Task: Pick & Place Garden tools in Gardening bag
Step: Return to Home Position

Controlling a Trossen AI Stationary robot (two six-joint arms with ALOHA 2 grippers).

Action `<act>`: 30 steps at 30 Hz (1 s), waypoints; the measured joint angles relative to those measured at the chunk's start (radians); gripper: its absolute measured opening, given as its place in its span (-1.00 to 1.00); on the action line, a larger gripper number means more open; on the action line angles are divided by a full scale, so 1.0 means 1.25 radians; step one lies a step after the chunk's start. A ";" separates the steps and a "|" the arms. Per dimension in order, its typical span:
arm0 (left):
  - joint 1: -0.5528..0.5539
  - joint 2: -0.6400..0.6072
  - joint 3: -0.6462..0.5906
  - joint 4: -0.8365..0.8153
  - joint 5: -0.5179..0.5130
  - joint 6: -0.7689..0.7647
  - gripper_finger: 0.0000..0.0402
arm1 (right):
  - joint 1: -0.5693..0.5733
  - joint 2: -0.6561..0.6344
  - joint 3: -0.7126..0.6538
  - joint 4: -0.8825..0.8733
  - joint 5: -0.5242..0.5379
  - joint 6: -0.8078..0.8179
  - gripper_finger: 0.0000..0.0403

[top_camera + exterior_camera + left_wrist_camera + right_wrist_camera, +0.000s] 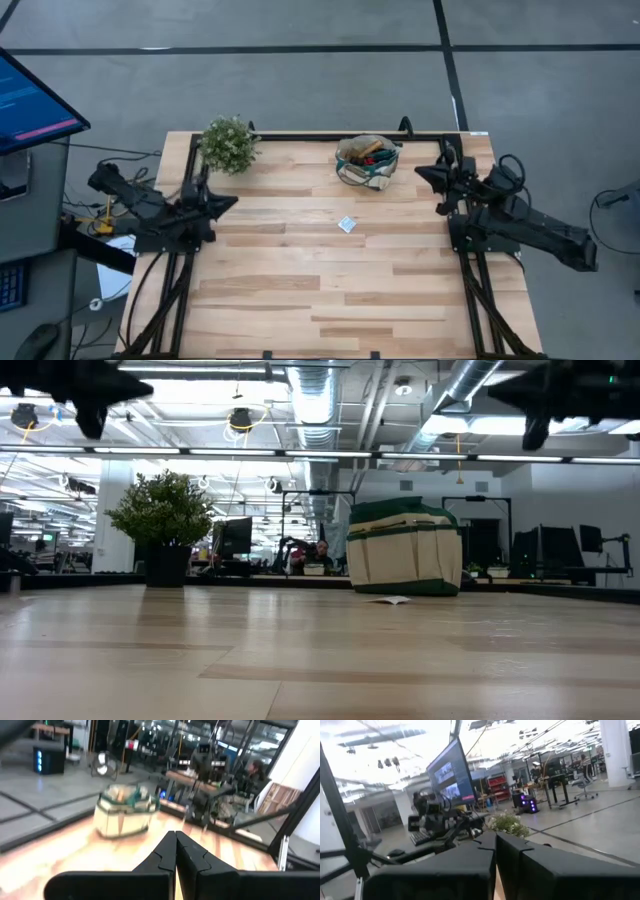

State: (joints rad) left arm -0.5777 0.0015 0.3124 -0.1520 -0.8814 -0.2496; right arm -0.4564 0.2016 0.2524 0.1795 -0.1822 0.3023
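High view: gardening bag (367, 163), round tan fabric with green trim, upright near the table's (300, 290) far edge, slightly right of centre. Garden tools (370, 150) lie inside it; red, wooden and green parts show at the open top. The bag lies between the two grippers, apart from both. Left gripper (231, 202): fingers pressed together, empty, raised at the left side. Right gripper (421, 175): fingers likewise together, empty, nearer the bag. Potted plant (228, 145) at far left. White packet (347, 224) in front of the bag.
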 joint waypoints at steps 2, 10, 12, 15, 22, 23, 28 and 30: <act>0.000 -0.001 -0.024 0.000 -0.001 -0.028 -0.99 | -0.007 -0.012 -0.050 0.057 0.000 0.027 -1.00; 0.001 -0.001 -0.131 0.009 -0.005 -0.122 -0.98 | -0.037 -0.059 -0.196 0.162 -0.001 0.118 -1.00; 0.001 -0.002 -0.165 0.045 -0.010 -0.126 -0.98 | -0.039 -0.066 -0.195 0.142 -0.003 0.105 -1.00; 0.001 -0.002 -0.216 0.099 -0.013 -0.129 -0.99 | -0.041 -0.065 -0.195 0.136 -0.023 0.058 -1.00; 0.000 0.016 -0.245 0.165 -0.025 -0.079 -0.98 | -0.041 -0.062 -0.196 0.063 -0.039 -0.036 -1.00; 0.000 0.016 -0.245 0.166 -0.025 -0.078 -0.98 | -0.041 -0.062 -0.196 0.045 -0.036 -0.038 -1.00; 0.000 0.016 -0.245 0.167 -0.021 -0.033 -0.96 | -0.042 -0.062 -0.196 -0.029 0.005 -0.038 -1.00; 0.000 0.016 -0.245 0.167 -0.021 -0.030 -0.95 | -0.042 -0.062 -0.196 -0.045 0.021 -0.039 -1.00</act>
State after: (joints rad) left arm -0.5777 0.0216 0.0063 0.0570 -0.9081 -0.2867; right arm -0.5091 0.1238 0.0074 0.1230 -0.1562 0.2541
